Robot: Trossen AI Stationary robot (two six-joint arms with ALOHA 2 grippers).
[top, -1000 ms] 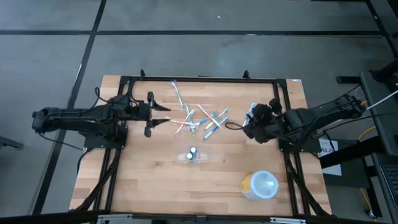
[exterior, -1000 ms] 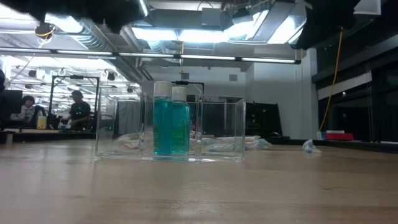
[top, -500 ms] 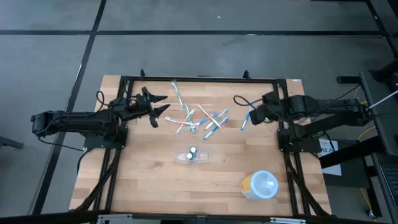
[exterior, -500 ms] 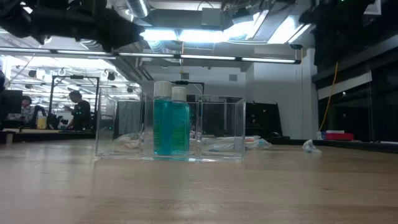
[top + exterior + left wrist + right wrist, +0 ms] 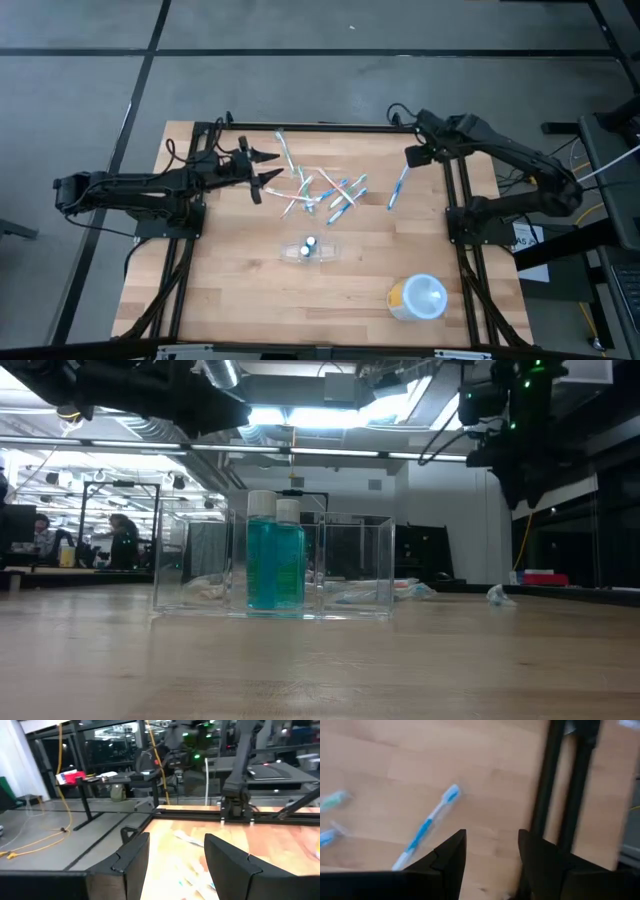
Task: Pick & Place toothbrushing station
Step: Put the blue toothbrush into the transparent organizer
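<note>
While the toothbrushing station (image 5: 311,250) sits mid-table, clear and holding two teal bottles (image 5: 275,552), I have both arms well apart from it. My left gripper (image 5: 266,170) hovers beside the scattered toothbrushes (image 5: 322,191), fingers parted and empty. My right gripper (image 5: 412,156) hangs above a lone toothbrush (image 5: 425,828), likewise spread and empty, probably lining up a pick.

We see teal bottles (image 5: 275,560) with white caps in the clear toothbrushing station (image 5: 272,566). The surface (image 5: 240,290) is pale wood; the fingers (image 5: 131,865) are black.
</note>
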